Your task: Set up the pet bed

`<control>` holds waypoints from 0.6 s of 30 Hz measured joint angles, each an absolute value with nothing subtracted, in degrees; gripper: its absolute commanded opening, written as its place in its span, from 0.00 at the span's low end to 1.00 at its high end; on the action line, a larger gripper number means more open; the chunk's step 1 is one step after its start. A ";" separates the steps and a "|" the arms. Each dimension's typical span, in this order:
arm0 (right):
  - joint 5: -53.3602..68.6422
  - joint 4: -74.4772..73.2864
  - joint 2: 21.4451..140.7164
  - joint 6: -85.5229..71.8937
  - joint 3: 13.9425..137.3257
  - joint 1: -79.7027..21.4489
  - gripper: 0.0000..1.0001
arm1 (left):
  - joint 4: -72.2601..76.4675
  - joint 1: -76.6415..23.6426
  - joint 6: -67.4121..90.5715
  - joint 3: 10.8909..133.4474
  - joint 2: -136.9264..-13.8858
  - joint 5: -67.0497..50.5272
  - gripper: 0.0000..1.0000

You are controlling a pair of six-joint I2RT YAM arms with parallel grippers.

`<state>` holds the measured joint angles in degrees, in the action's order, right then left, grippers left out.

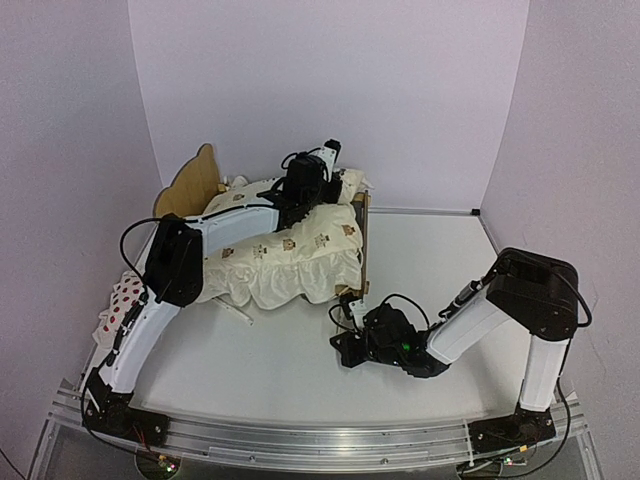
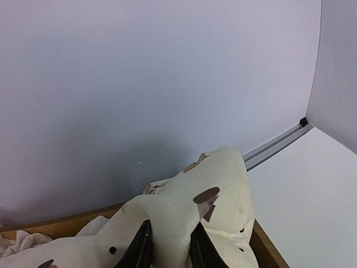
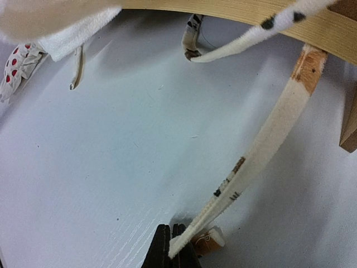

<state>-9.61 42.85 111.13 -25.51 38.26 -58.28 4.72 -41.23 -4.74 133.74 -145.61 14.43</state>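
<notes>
One bed [image 1: 200, 180] stands at the far left of the surface [image 1: 300, 380], close to the back wall, with its eared headboard to the left and its foot end toward the middle. It looks like thin plywood, so I judge it light and stiff, and likely to skid on the smooth surface if nudged. A side rail or the foot rail seems the safest place to take hold. The cut-out ears look like the weakest part, and the fabric base would give no purchase.

One cushion [image 1: 300, 255] lies over the bed and spills past its near rail. It is soft and floppy, so it will sag from any single corner. One red-spotted pillow [image 1: 122, 305] sits on the surface at the near left, apart from the bed.

Three straps show in the right wrist view, counting the held strap [image 3: 256, 156]; more may be hidden.

Two tools are at work. The left tool [image 2: 170, 240] is at the cushion's far right corner with fabric filling the gap between its fingers [image 2: 140, 251], but I cannot tell whether it pinches or merely straddles. The right tool [image 3: 170, 245], low on the surface near the bed's near right corner, is clenched on the strap.
</notes>
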 measured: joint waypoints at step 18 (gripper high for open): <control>-8.95 42.20 110.93 -27.11 38.37 -58.28 0.00 | -9.13 -42.59 -4.20 130.48 -132.53 10.79 0.94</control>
<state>-8.95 42.20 110.93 -27.11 38.37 -58.28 -9.13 -42.59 -4.20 130.48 -132.53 10.79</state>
